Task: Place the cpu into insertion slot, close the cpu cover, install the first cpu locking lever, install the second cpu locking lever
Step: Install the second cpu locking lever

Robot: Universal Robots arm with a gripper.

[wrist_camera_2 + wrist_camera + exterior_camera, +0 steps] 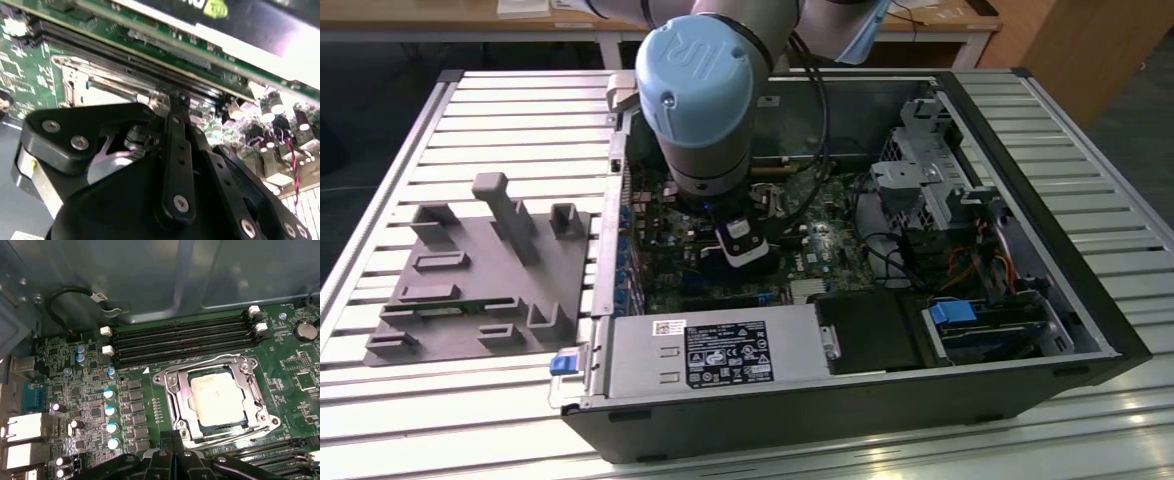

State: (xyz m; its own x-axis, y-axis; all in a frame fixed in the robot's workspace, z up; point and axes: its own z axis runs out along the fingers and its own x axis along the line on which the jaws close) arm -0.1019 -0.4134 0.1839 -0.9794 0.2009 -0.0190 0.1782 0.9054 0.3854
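Observation:
In the first wrist view the cpu (218,396), a dull silver square, lies in the insertion slot (159,378) on the green motherboard (90,390). The cpu cover (176,395) lies flat over it, and the chip shows through its window. Thin wire levers run along two sides of the socket (210,363) (257,390). My gripper (172,437) is at the socket's edge with its black fingers (165,450) pressed together. In the second wrist view my gripper's tip (172,97) touches the socket's silvery metal (95,82). In the exterior view my gripper (744,262) reaches down into the open computer case (854,420).
Long black memory slots (180,340) run beside the socket, and capacitors (111,410) stand on the board. A power supply (720,350) and a drive cage (934,190) crowd the case. A grey fixture (480,270) sits on the slatted table at the exterior view's left.

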